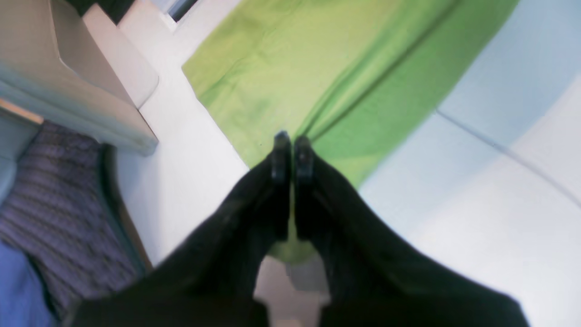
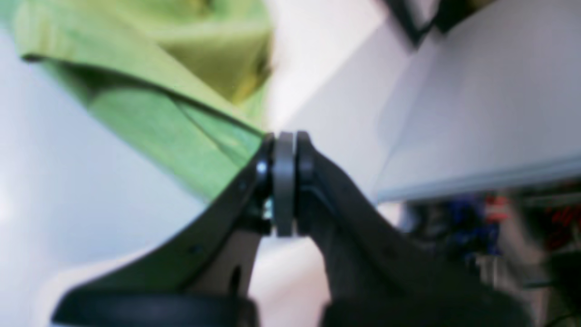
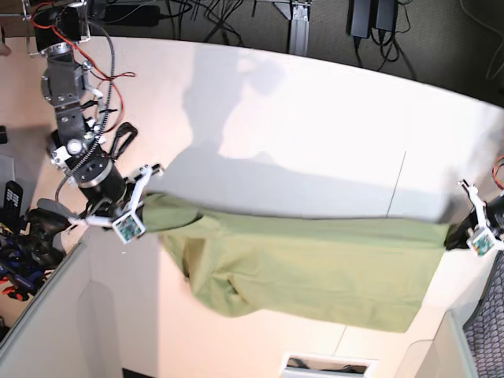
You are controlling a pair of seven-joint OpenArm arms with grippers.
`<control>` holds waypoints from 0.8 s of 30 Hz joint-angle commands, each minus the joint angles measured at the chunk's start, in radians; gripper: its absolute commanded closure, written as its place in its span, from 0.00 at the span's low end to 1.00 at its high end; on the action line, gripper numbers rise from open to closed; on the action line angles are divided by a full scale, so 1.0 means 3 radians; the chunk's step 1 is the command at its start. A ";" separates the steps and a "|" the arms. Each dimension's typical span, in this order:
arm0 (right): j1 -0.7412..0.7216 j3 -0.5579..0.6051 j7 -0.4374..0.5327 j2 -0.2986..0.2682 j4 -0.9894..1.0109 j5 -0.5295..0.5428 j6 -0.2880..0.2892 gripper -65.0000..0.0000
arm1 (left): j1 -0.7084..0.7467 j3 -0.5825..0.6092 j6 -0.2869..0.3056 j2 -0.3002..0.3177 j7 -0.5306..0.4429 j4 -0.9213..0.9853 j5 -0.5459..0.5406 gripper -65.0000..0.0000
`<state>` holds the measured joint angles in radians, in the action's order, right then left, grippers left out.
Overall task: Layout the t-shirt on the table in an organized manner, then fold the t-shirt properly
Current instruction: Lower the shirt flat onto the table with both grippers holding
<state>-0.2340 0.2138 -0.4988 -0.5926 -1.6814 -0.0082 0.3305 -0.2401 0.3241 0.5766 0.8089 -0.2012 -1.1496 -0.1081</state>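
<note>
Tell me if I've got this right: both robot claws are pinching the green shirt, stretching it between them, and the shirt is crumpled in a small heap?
Not quite. Both the left gripper and right gripper do pinch the t-shirt, but it is no heap: the base view shows it stretched wide across the table.

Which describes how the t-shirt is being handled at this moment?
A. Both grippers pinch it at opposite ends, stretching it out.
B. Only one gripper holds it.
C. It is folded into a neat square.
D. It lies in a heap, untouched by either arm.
A: the left gripper and the right gripper each clamp an end of the t-shirt, stretched between them across the table.
</note>
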 commanded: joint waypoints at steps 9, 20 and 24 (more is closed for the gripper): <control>0.0664 -0.0080 0.0053 -0.0055 -0.0267 -0.0038 -0.0041 1.00 | 0.0498 -0.0261 0.0151 0.0243 0.0145 -0.0429 0.0079 1.00; 0.1052 -0.0083 0.0038 -0.0052 -0.0440 -0.0058 -0.0041 1.00 | 0.0891 -0.0263 0.0134 0.0278 0.0772 -0.0771 0.0042 0.80; 0.1088 -0.0083 0.0008 -0.0046 -0.0421 -0.0020 -0.0041 0.94 | 0.0955 -0.0272 -0.0066 0.0278 0.0989 -0.0842 0.0039 0.58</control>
<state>0.1020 0.2012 -0.5102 -0.5926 -1.7931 -0.0181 0.3286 0.0589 0.2588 0.5713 0.8669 0.1089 -1.3869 -0.0895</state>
